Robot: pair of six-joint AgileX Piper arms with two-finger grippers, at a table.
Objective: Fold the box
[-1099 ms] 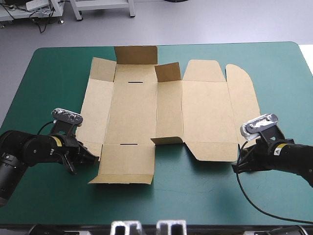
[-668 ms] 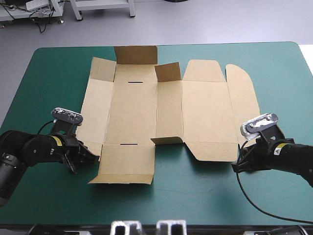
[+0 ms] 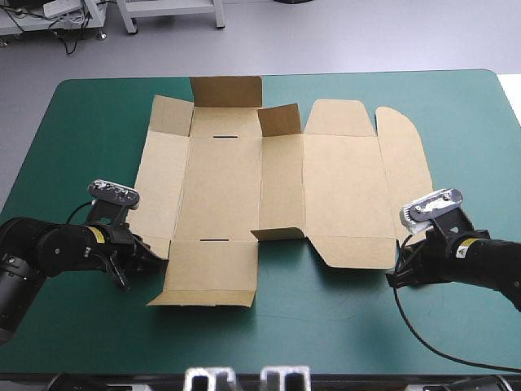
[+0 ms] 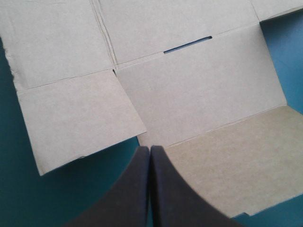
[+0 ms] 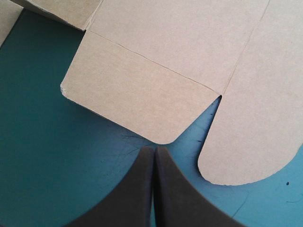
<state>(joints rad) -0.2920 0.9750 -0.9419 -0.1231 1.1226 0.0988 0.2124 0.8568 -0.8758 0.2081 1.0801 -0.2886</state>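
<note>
My left fingers [image 4: 150, 150] are pressed together on nothing, their tips at the box's near-left flap [image 4: 222, 156]. My right fingers [image 5: 154, 150] are likewise closed and empty, just short of the rounded near-right flap [image 5: 137, 94]. The brown box [image 3: 277, 191] lies spread flat across the middle of the counter [image 3: 342, 326], with some of its far and near flaps [image 3: 226, 91] raised. I judge it light, stiff in the panels and willing at the creases, so a flap's free edge seems the place to take hold.
</note>
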